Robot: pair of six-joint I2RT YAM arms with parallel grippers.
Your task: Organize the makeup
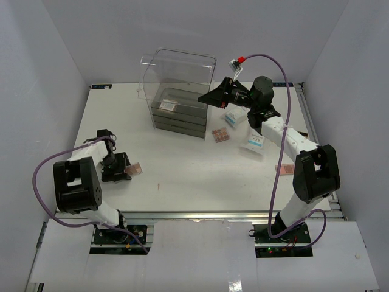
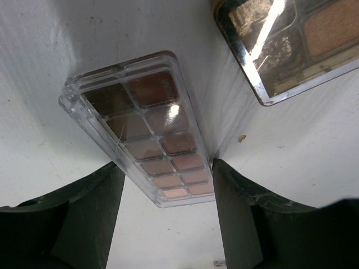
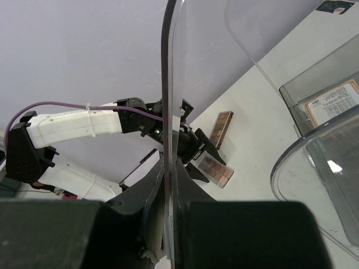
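The table [image 1: 182, 176] held the box [image 1: 179, 85] far centre, its raised lid clenched by the right gripper [image 3: 170, 162]. 2 packets [image 1: 254, 143] lay right of it. Near left, the left gripper [image 2: 166, 168] was released, fingers flanking a long palette [image 2: 148, 131]; a second palette [image 2: 297, 39] lay just beside.

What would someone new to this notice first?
The right gripper pinches the raised lid of the big clear box at the back of the table. On the left side, the open left gripper straddles the end of a long brown palette lying flat, a second palette beside it.
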